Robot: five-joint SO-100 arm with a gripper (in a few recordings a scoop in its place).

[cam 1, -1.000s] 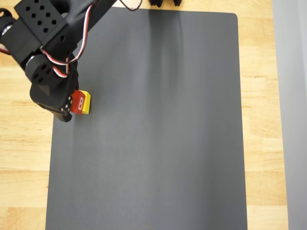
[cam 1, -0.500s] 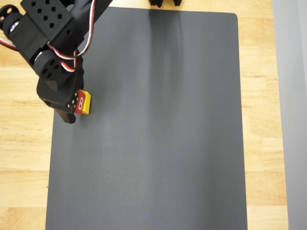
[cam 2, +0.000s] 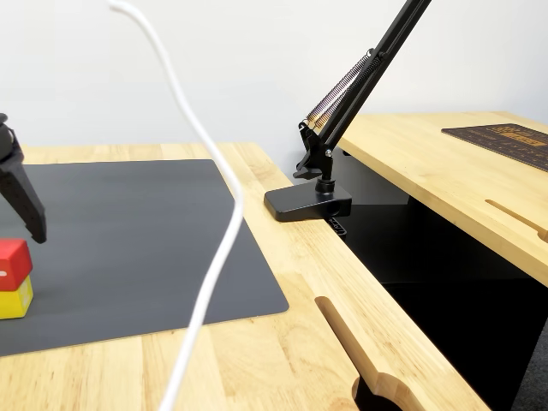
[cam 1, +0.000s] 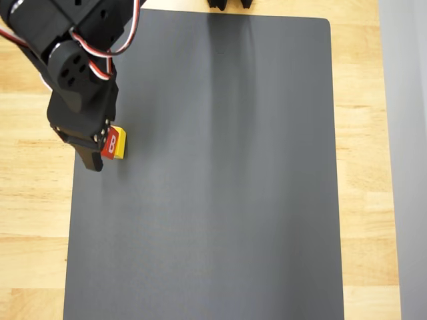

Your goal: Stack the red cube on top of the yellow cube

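The red cube (cam 1: 113,142), with a pale "B" on its face, rests on top of the yellow cube (cam 1: 121,144) near the left edge of the dark mat. The fixed view shows the red cube (cam 2: 13,261) sitting on the yellow cube (cam 2: 14,296). My gripper (cam 1: 100,150) hovers over the stack's left side, open, with nothing between its jaws. One black finger (cam 2: 26,201) hangs just above and beside the red cube, apart from it. The arm's body hides the other finger from above.
The dark grey mat (cam 1: 220,187) covers most of the wooden table (cam 1: 33,200). In the fixed view a white cable (cam 2: 205,282) hangs across the foreground, and a black lamp-arm base (cam 2: 308,204) stands at the table's right edge beside a second desk (cam 2: 445,163).
The arm has shifted only slightly. The red cube stayed in place on the yellow cube.
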